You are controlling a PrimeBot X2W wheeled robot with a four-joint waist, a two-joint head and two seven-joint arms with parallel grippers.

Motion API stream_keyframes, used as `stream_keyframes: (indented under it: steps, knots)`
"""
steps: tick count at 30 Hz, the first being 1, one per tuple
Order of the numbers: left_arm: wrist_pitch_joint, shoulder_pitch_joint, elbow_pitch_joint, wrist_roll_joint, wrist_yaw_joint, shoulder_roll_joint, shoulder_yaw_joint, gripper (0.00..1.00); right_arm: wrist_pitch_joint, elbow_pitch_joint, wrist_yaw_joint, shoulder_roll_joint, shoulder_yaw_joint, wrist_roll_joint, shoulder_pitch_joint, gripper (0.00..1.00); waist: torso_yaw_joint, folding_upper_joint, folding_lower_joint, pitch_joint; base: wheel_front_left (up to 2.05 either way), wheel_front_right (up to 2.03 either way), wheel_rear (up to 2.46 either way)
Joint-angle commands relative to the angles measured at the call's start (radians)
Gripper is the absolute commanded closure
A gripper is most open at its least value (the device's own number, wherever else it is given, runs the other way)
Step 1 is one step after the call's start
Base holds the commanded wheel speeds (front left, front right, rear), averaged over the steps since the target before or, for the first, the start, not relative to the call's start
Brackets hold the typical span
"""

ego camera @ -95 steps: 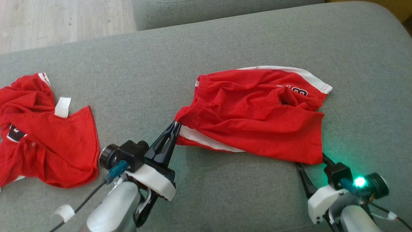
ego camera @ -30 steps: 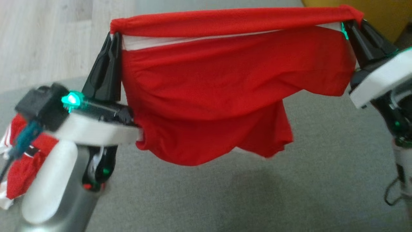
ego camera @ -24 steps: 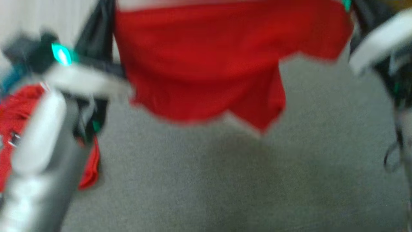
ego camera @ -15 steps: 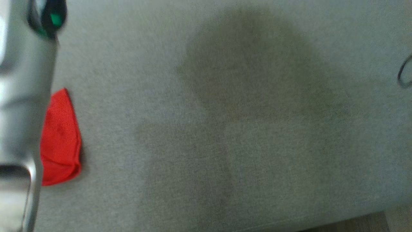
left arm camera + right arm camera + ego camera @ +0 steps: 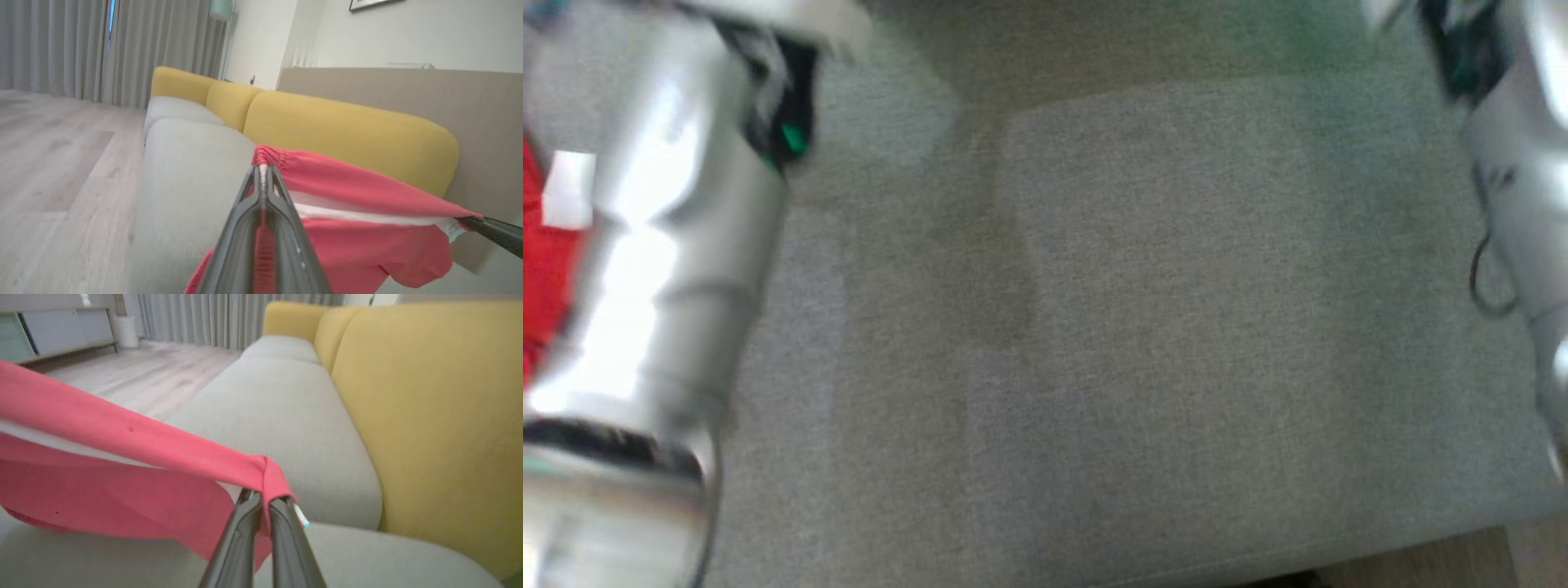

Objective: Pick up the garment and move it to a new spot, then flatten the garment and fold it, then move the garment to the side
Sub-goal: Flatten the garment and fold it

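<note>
Your left gripper (image 5: 264, 170) clamped on the red shorts (image 5: 359, 245), right gripper (image 5: 265, 498) pinching the other end — one side stretched between, above the grey sofa seat (image 5: 278, 404).

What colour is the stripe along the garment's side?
White stripe on the red garment, best in the left wrist view.

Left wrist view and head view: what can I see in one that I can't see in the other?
Left wrist view: the red shorts hang stretched, one end pinched in the left gripper, jaws shut, with a yellow backrest and curtains behind. Head view: blurry silver forearms and a second red garment at the left edge. Both: the grey sofa seat.
</note>
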Motion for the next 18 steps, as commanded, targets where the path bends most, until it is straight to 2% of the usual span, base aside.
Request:
stream_keyframes:
  steps: [1, 6, 16, 18]
  knots:
    - [-0.008, -0.005, -0.028, -0.012, 0.002, 0.032, 0.008, 1.0, 0.008, -0.021, 0.003, -0.006, 0.02, 0.02, 0.012, 1.0, 0.007, 0.0001, -0.0001, -0.012, 0.0, 0.0, 0.0]
    - [-0.009, 0.158, -0.079, -0.072, 0.002, 0.057, -0.077, 1.0, 0.11, -0.044, 0.003, -0.074, 0.198, 0.16, 0.121, 1.0, 0.026, 0.0001, -0.0001, -0.067, 0.0, 0.0, 0.0]
    - [-0.01, 0.424, -0.192, -0.113, 0.002, 0.149, -0.289, 1.0, 0.292, -0.245, 0.003, -0.327, 0.474, 0.454, 0.316, 1.0, 0.043, 0.0001, -0.0001, -0.191, 0.0, 0.0, 0.0]
    - [-0.01, 0.453, -0.205, -0.116, 0.002, 0.159, -0.297, 1.0, 0.31, -0.275, 0.003, -0.356, 0.506, 0.494, 0.343, 1.0, 0.041, 0.0001, -0.0001, -0.209, 0.0, 0.0, 0.0]
